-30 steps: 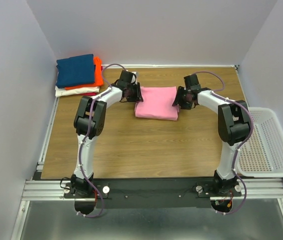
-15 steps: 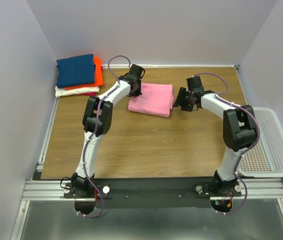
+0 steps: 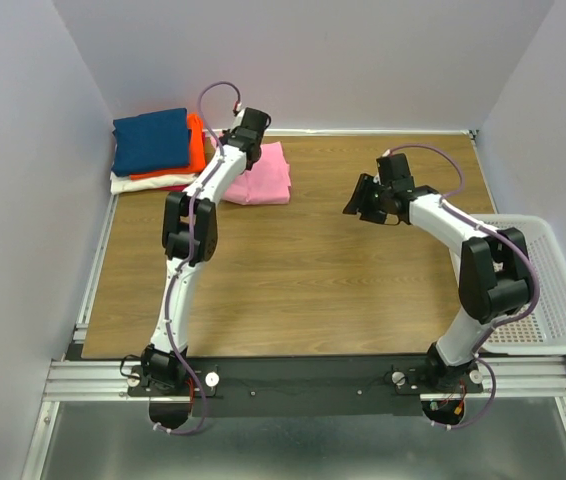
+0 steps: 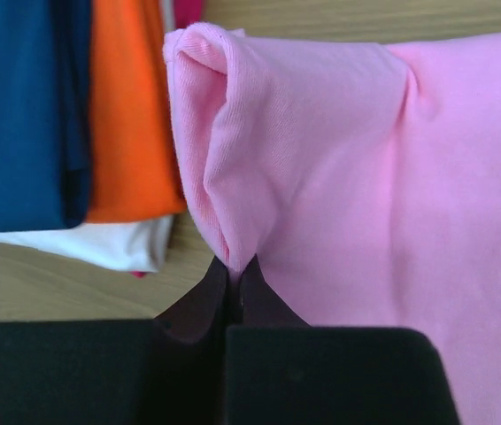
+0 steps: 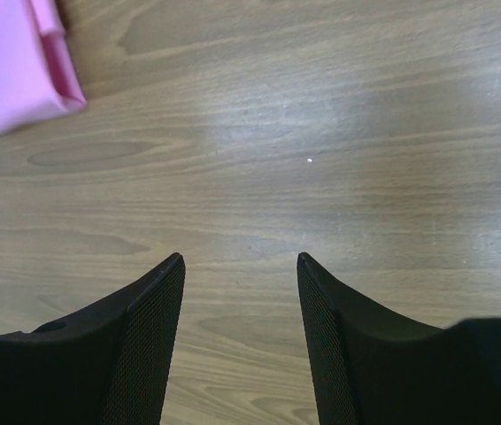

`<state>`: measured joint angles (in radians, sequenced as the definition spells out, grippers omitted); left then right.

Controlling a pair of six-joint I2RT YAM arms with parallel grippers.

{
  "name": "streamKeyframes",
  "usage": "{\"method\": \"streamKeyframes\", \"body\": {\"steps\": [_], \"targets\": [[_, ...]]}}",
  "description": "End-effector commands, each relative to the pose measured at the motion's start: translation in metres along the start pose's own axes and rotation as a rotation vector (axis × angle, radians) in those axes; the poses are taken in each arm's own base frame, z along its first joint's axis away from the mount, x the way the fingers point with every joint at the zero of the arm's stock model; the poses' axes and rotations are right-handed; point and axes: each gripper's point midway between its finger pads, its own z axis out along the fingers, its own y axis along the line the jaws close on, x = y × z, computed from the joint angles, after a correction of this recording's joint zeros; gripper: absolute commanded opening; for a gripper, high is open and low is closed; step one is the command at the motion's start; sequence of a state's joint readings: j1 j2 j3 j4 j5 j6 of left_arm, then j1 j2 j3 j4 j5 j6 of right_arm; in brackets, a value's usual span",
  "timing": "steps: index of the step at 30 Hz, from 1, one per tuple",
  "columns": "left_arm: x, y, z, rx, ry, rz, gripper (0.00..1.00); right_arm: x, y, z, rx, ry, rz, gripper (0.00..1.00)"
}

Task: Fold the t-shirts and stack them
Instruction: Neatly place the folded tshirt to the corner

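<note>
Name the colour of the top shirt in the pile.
The top shirt is navy blue, clearest in the top view.

white arms [image 3: 171, 300], black joints [image 3: 188, 225], purple cables [image 3: 219, 84]

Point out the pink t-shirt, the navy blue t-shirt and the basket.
pink t-shirt [image 3: 271, 180], top external view, uncovered right half.
navy blue t-shirt [image 3: 151, 140], top external view, middle of top face.
basket [image 3: 555, 300], top external view, bare mesh floor.
</note>
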<state>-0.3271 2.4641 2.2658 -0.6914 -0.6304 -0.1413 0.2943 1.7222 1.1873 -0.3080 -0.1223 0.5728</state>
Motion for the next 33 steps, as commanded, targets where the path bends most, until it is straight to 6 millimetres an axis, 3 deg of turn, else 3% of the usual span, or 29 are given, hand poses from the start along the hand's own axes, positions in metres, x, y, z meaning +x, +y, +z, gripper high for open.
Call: {"method": "streamKeyframes", "body": {"steps": [1, 11, 17, 23, 33], "targets": [[-0.029, 0.053, -0.002, -0.184, -0.068, 0.036, 0.00, 0.010, 0.011, -0.007, -0.035, 0.019, -0.013, 0.61], [-0.095, 0.126, -0.033, -0.325, -0.217, 0.117, 0.00, 0.020, 0.013, -0.014, -0.040, 0.040, -0.023, 0.60], [-0.123, 0.156, -0.050, -0.374, -0.286, 0.105, 0.00, 0.017, 0.019, -0.017, -0.051, 0.037, -0.033, 0.60], [-0.135, 0.179, -0.055, -0.414, -0.311, 0.121, 0.00, 0.015, 0.026, -0.019, -0.064, 0.044, -0.039, 0.60], [-0.171, 0.207, -0.086, -0.436, -0.418, 0.097, 0.00, 0.006, 0.034, -0.025, -0.060, 0.031, -0.054, 0.60]]}}
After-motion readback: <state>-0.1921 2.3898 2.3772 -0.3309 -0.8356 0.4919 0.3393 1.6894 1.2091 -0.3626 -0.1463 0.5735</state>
